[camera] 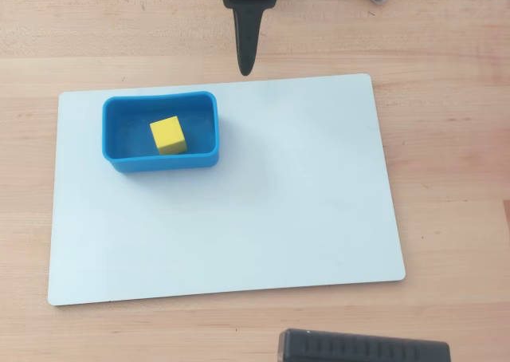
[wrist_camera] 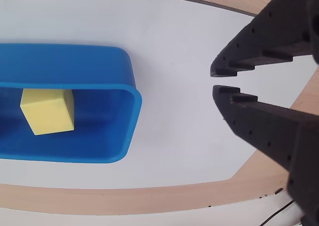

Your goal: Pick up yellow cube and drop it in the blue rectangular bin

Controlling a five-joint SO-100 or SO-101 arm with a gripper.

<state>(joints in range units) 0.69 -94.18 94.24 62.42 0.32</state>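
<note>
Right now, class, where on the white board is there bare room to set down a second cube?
The white board is bare right of and below the blue bin. Only its upper-left corner is crowded: the bin there holds the yellow cube. The pincer hangs empty beyond the top edge.

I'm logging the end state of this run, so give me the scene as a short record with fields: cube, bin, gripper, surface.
cube: yellow cube rests inside the bin, on its floor
bin: blue rectangular bin sits upright at the upper left of the mat in the overhead view
gripper: gripper holds nothing; the tips are nearly together with a narrow gap, off to the bin's right in the wrist view
surface: white mat on a wooden table
task state: cube already in the bin
</note>
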